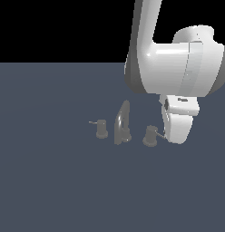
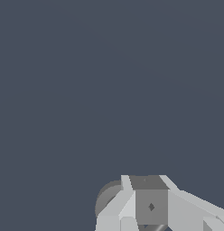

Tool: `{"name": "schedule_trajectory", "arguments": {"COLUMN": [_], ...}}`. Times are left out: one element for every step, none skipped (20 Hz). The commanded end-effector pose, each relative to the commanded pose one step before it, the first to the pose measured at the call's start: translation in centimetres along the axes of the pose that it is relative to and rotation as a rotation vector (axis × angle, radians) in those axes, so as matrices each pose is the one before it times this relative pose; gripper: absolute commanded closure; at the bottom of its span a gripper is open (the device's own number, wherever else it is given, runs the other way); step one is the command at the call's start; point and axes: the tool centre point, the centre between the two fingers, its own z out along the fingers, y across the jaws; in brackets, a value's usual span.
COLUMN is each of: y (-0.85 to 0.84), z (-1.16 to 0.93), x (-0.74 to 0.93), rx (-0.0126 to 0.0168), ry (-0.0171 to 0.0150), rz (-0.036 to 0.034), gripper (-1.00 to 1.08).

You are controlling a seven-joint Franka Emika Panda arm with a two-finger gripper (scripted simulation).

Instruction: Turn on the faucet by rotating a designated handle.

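The faucet [image 1: 121, 123] stands on the dark floor, its tall curved spout in the middle and a knob on each side. The handle [image 1: 150, 136] is the wider grey knob on the exterior view's right, with a thin pin [image 1: 160, 134] pointing at my gripper [image 1: 172, 136]. My white gripper hangs low right beside it, at the tip of that pin. In the wrist view my gripper [image 2: 151, 206] shows no gap between its fingers, and the round grey handle [image 2: 107, 198] lies just behind them. Whether they touch is unclear.
A smaller, slimmer knob [image 1: 101, 129] with its own pin sits on the exterior view's left of the spout. The arm's large white links [image 1: 178, 63] tower above the faucet on the right. The dark grey floor [image 1: 51, 181] spreads all around.
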Motion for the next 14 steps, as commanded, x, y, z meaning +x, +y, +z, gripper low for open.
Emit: {"name": "schedule_trajectory", "arguments": {"y": [1.844,-1.433,0.316,0.317,0.319,0.32,0.321,0.323,0.324,0.325,0.327,0.327,0.0,-0.976], "z": [0.45,-0.498,0.041,0.044,0.042,0.043,0.043,0.045,0.041,0.044,0.043,0.044,0.0,-0.484], "x": [-1.006,1.099,-0.431,-0.435,-0.436,-0.439,-0.441,-0.446,-0.446,-0.451,-0.455,-0.46,0.0,2.563], "rx": [-0.03071,0.02733,-0.00261,-0.00267,-0.00264,-0.00267,-0.00267,-0.00274,-0.00267,-0.00274,-0.00273,-0.00276,0.0,0.02081], "ry": [-0.00633,0.00616,-0.00055,-0.00057,-0.00056,-0.00057,-0.00057,-0.00059,-0.00058,-0.0006,-0.00061,-0.00064,0.0,0.00878], "rz": [-0.0134,0.01601,-0.00148,-0.00152,-0.0015,-0.00152,-0.00152,-0.00155,-0.00151,-0.00155,-0.00155,-0.00156,0.0,0.04006], "gripper": [1.08,1.08,1.08,1.08,1.08,1.08,1.08,1.08,1.08,1.08,1.08,1.08,1.08,1.08]}}
